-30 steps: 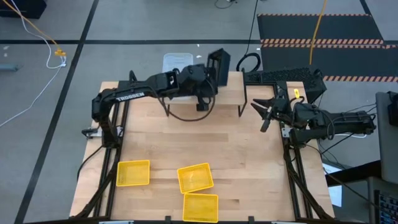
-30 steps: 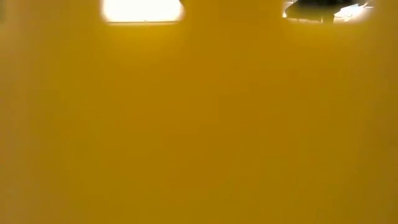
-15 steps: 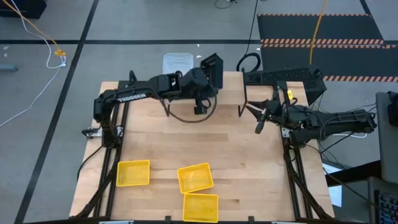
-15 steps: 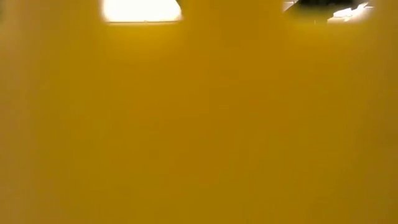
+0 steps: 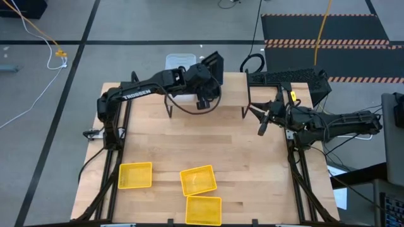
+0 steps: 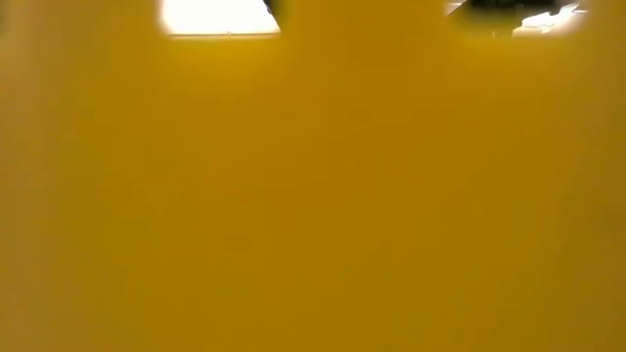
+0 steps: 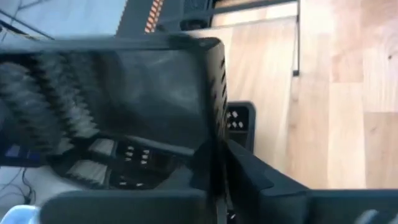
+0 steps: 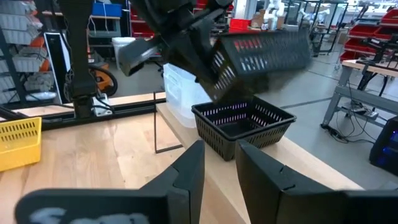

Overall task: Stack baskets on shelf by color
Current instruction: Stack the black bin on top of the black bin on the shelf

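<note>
Left pincer [image 5: 203, 101] hangs over the far edge of the light wood shelf [image 5: 230, 85], pinching the rim of a black perforated plastic basket [image 8: 264, 51]. That basket is tilted and clear of a 2nd black perforated basket [image 8: 242, 124], which sits upright on the shelf top. A clear translucent plastic basket [image 5: 180, 62] stands just beside the black one. How hard the left fingers are pressing cannot be told from the views; the rim sits between them.

Right pincer [image 5: 264, 123] waits near the shelf's right legs, fingers [image 8: 186, 171] spread a little and holding nothing.

3 bright yellow perforated baskets [image 5: 201, 180] lie on the wooden desk [image 5: 252, 170] at the near side, well apart from the shelf. The low view is blocked by a yellow surface.

Judgement: the step in hand is nesting black into black. To do it well, level the carried basket, square its long sides to the lower one, centre it above the opening, then lower and let go only once it is seated. Releasing while tilted risks a corner catching the lower rim.
</note>
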`<state>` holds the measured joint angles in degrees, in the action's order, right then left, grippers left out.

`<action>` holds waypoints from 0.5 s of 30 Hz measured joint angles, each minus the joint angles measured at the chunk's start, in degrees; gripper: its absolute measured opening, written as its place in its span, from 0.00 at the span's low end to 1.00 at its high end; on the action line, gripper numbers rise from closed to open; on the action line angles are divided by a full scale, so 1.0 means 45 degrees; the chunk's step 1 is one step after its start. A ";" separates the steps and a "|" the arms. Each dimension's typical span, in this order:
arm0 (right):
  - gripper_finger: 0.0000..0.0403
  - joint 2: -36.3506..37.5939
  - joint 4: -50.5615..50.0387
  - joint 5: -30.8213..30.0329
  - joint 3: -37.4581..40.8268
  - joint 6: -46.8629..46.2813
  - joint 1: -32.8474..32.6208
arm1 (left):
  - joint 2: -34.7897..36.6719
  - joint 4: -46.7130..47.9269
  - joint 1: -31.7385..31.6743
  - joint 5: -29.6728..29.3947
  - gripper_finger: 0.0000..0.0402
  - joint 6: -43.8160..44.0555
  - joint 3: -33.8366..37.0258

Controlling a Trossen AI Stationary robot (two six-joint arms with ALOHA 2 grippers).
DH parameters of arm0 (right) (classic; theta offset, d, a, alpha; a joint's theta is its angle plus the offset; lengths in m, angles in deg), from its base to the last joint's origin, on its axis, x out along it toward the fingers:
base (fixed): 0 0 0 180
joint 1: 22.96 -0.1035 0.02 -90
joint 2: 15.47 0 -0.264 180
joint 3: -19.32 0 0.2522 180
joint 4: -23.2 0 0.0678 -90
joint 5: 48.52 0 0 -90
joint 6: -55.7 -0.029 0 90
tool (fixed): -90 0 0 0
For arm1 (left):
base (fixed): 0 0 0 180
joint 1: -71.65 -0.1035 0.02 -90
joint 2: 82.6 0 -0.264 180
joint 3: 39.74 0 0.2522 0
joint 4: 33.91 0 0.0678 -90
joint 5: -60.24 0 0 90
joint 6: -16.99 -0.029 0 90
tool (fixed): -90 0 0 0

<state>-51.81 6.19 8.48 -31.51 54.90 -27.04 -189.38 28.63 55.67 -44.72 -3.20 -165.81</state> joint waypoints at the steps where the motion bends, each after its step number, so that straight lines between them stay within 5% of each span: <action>1: 0.21 -0.0013 0.0000 0.0000 0.0004 0.0000 0.0000 | -0.0103 0.0017 -0.0039 0.0000 0.12 0.0004 -0.0002; 8: 0.21 -0.0027 0.0000 0.0002 0.0003 0.0000 0.0000 | -0.0326 0.0230 -0.0065 0.0015 0.28 0.0190 0.0000; 15: 0.21 -0.0027 0.0000 0.0001 0.0004 0.0000 0.0000 | -0.0351 0.0236 -0.0074 0.0019 0.31 0.0132 0.0005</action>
<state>-51.94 6.19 8.49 -31.50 54.90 -27.04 -190.96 29.70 55.33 -44.63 -2.61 -165.79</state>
